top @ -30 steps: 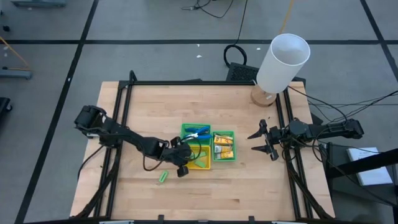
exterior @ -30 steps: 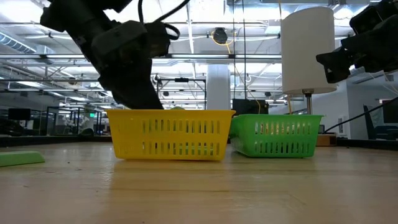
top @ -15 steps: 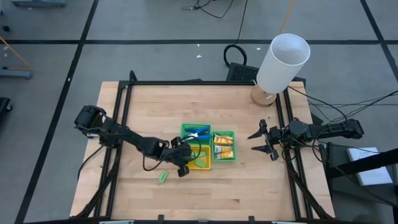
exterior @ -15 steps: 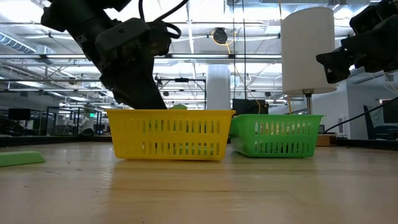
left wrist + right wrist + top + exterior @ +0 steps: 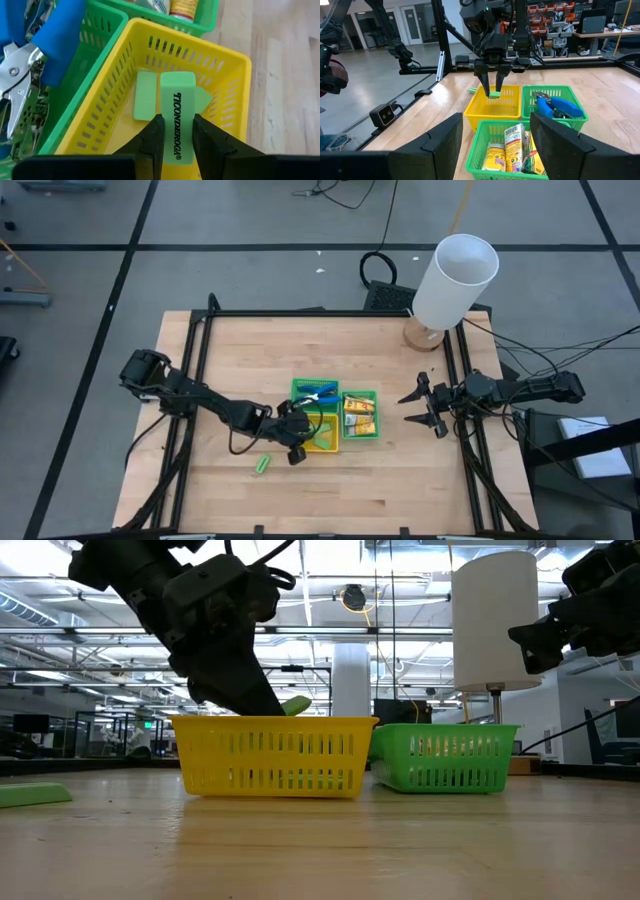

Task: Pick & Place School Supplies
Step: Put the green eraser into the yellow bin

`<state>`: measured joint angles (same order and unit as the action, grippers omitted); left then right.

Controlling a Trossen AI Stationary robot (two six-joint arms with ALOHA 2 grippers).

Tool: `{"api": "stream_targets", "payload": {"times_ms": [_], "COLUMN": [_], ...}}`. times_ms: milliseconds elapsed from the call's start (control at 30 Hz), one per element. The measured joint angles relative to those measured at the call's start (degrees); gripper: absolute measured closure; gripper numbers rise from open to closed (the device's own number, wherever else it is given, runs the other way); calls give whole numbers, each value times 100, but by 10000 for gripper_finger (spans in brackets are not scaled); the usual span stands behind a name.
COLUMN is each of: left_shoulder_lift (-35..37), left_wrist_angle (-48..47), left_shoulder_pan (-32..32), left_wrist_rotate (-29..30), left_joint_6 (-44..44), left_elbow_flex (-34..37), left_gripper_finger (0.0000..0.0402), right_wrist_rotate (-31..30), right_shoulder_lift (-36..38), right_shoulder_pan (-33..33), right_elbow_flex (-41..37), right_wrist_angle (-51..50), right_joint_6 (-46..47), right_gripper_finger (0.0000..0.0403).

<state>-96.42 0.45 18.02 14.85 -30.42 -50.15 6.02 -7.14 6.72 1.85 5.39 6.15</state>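
Observation:
My left gripper is shut on a light-green stick printed "TICONDEROGA", above the yellow tray. The stick's free end shows above the tray's rim in the low view. Two more green sticks lie flat in the yellow tray. Another green stick lies on the table near the tray. Blue-handled pliers lie in one green tray, and yellow-orange packets in another. My right gripper is open and empty at the table's right edge. My left gripper pinches the stick's two long sides between its two fingers. The fingers lie along the stick, and its far end sticks out past the fingertips. The gripper slants down from the table's left. The stick is lifted clear, over the yellow tray's inside.
A big white cylinder stands on a round base at the table's far right corner. The three trays sit close together mid-table. Bare wood lies along the near edge and the far side. A black frame runs around the table.
My left gripper has risen a little with the green stick and shifted slightly toward the table's right. The stick's end now shows above the yellow tray's rim. The right arm has kept still.

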Motion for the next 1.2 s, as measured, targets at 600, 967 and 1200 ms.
{"api": "stream_targets", "payload": {"times_ms": [600,967,1200], "left_shoulder_lift": [2,90,721], "left_wrist_angle": [-15,138,376], "left_shoulder_pan": [0,0,22], "left_wrist_rotate": [-133,-690,-2463], "left_joint_6": [-283,-359,-647], "left_elbow_flex": [0,2,0], "left_gripper_finger": [263,197,190], "right_wrist_rotate": [0,0,-1], "right_shoulder_lift": [0,-1,-2], "right_shoulder_pan": [-2,-1,-1], "right_elbow_flex": [-2,-1,-1], "right_wrist_angle": [0,0,0], "right_joint_6": [0,0,1], "right_gripper_finger": [177,177,177]}}
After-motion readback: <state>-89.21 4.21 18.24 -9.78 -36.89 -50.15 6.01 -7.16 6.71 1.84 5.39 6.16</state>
